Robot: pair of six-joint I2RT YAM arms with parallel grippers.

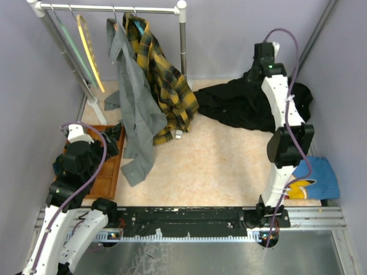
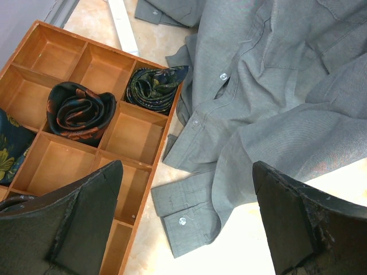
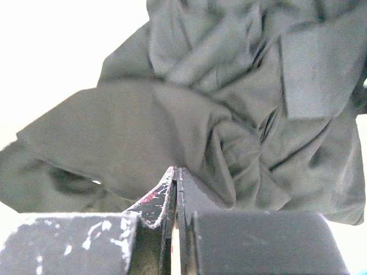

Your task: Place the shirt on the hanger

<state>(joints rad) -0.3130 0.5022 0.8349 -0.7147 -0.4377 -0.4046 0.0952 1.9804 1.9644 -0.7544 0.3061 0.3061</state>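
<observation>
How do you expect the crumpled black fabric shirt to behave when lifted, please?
Probably floppy: the black fabric shirt lies in soft crumpled folds. Lifted by the shut right gripper at one fold, it would likely drape and trail.

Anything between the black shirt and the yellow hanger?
Yes: the plaid shirt and the grey shirt hang from the rail between the black shirt, lying far right, and the yellow hanger near the rail's left end.

Right arm [image 1: 284, 114] covers part of the soft black long-sleeved shirt [image 1: 229, 106] at far right. Right gripper [image 3: 175, 172] tips meet at its folds, pinch unclear. Slim yellow hanger [image 1: 90, 57], far left: hook too small to tell. Left arm [image 1: 77, 166] hides part of the brown wooden compartment tray [image 1: 108, 175].
</observation>
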